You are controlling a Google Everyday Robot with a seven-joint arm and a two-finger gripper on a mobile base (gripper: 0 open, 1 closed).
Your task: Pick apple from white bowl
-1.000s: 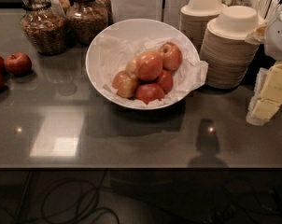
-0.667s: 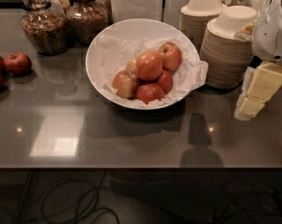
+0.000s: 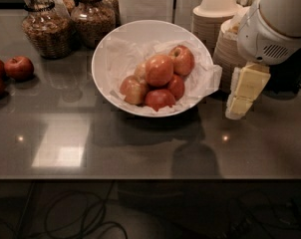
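The white bowl [image 3: 115,44] is wide, round and lined with crumpled white paper. It stands at the middle of the dark counter. Several red-orange apples [image 3: 159,69] are piled in it, around its middle. My gripper [image 3: 245,94] hangs from the white arm at the right, just right of the bowl's rim and above the counter. Its cream fingers point down and to the left. It holds nothing that I can see.
Stacks of small beige paper bowls [image 3: 215,19] stand behind the gripper at the back right. Two glass jars [image 3: 45,26] of dry food stand at the back left. Loose red apples [image 3: 18,67] lie at the left edge of the counter [image 3: 140,148].
The arm and gripper have moved left from the right edge toward the bowl. The bowl and apples have not moved.
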